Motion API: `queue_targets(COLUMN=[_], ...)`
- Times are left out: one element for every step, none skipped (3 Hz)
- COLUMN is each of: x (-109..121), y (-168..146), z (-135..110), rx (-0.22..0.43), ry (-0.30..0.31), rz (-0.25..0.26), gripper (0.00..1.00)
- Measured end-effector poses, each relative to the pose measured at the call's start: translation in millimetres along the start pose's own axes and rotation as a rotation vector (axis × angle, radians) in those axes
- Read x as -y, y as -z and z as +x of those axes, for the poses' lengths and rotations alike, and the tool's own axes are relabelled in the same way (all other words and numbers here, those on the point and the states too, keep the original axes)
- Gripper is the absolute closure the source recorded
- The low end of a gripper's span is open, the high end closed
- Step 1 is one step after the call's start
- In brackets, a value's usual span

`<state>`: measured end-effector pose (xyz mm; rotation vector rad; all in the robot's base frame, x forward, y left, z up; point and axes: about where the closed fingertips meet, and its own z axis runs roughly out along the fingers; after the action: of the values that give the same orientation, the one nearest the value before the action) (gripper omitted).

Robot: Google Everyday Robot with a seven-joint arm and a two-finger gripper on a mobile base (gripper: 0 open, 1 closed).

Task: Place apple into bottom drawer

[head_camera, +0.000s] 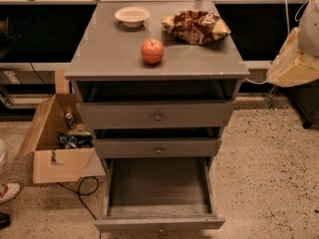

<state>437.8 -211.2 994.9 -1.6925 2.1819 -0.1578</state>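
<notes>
The apple (152, 51), red-orange with a short dark stem, sits on the grey cabinet top (109, 54) near its front edge, a little left of centre. The bottom drawer (158, 188) is pulled fully open, and its bare grey floor is empty. The two drawers above it are closed. My gripper (291, 63) shows as a pale cream shape at the right edge of the view, to the right of the cabinet top. It is well apart from the apple and holds nothing that I can see.
A cream shallow bowl (132, 16) and a brown snack bag (196, 26) lie at the back of the cabinet top. An open cardboard box (55, 143) with items stands on the floor left of the cabinet, with a black cable (84, 195) beside it. The floor is speckled.
</notes>
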Motion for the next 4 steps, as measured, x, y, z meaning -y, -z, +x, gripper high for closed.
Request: queue_targets(x=[0.0, 0.0, 0.0, 0.0], y=[0.0, 0.0, 0.0, 0.1], z=[0.0, 0.0, 0.0, 0.0], rx=[0.0, 0.0, 0.0, 0.0], ry=[0.0, 0.0, 0.0, 0.0], rz=[0.0, 0.0, 0.0, 0.0], gripper=[1.0, 0.88, 0.64, 0.33])
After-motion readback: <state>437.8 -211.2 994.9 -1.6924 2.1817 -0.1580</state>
